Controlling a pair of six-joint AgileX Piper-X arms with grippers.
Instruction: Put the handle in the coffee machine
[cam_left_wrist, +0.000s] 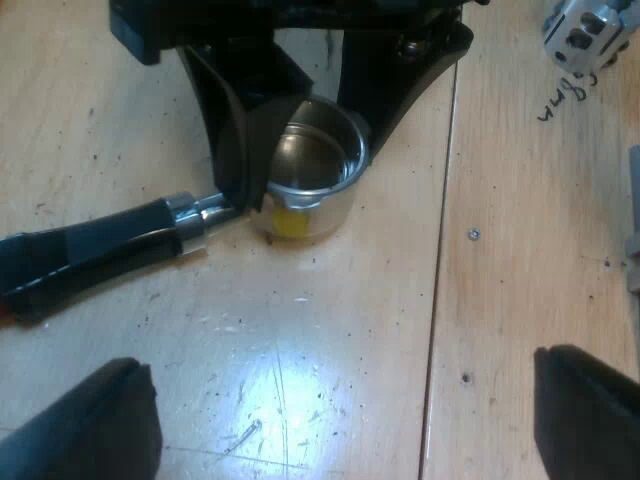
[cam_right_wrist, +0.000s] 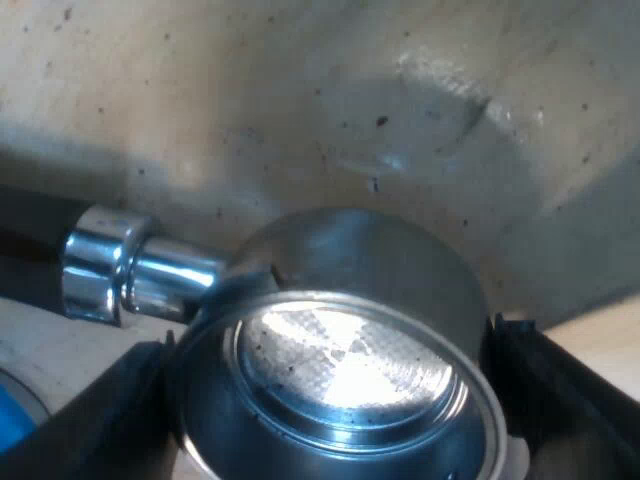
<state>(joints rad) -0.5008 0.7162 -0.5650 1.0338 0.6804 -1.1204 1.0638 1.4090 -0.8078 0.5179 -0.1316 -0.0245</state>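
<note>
The metal holder (cam_left_wrist: 315, 165) lies on the wooden table with its basket facing up, and its dark handle (cam_left_wrist: 90, 250) sticks out sideways. My right gripper (cam_left_wrist: 300, 130) comes down over the basket, one black finger on each side of it. In the right wrist view the basket (cam_right_wrist: 340, 370) sits between the two fingers of my right gripper (cam_right_wrist: 330, 400), which is shut on it; the chrome neck (cam_right_wrist: 130, 270) leads off to the handle. My left gripper (cam_left_wrist: 335, 420) hangs open over bare wood, short of the holder, with nothing between its fingers.
A seam (cam_left_wrist: 440, 250) runs across the wooden tabletop beside the holder. A silver metal part (cam_left_wrist: 585, 30) stands beyond it, near some handwritten marks (cam_left_wrist: 565, 100). A small screw (cam_left_wrist: 473, 235) and a bent nail (cam_left_wrist: 243, 437) lie on the wood.
</note>
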